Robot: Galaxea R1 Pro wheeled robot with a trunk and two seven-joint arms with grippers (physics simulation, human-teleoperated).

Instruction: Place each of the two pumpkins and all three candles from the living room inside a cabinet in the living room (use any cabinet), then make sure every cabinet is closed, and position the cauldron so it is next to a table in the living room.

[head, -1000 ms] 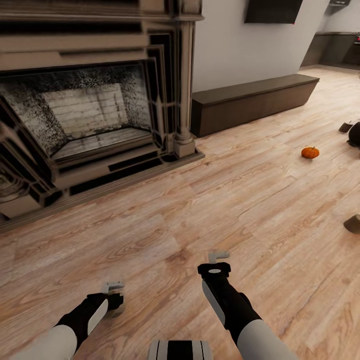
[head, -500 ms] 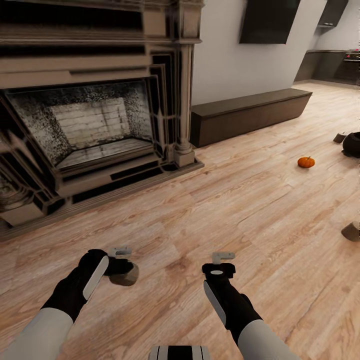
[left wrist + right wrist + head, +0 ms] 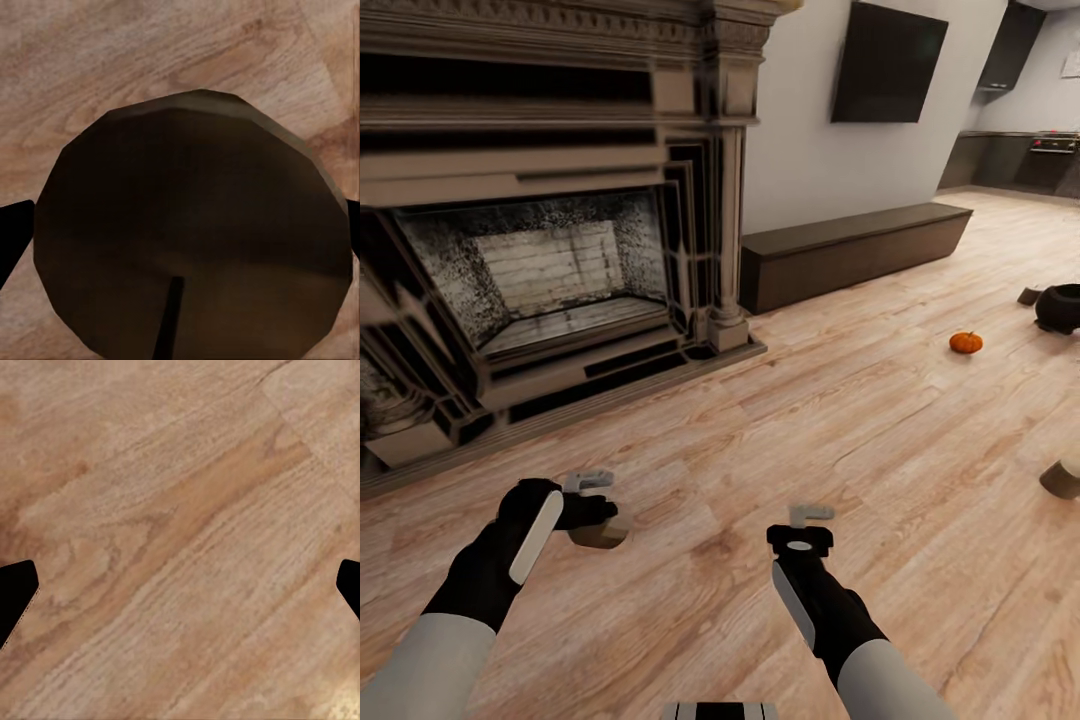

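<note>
Just stout round candle, grasped.

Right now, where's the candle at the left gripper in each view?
Head view: candle at lower left, under the left gripper, above the plank floor.
Left wrist view: candle large and central, between the dark fingertips.
Right wrist view: not in it.
Shared landmark: the plank floor.

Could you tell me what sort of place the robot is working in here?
Most likely a living room: a brick-lined fireplace on the wall, a wall-mounted black TV over a long, low dark-brown cabinet, and a light wood plank floor.
</note>
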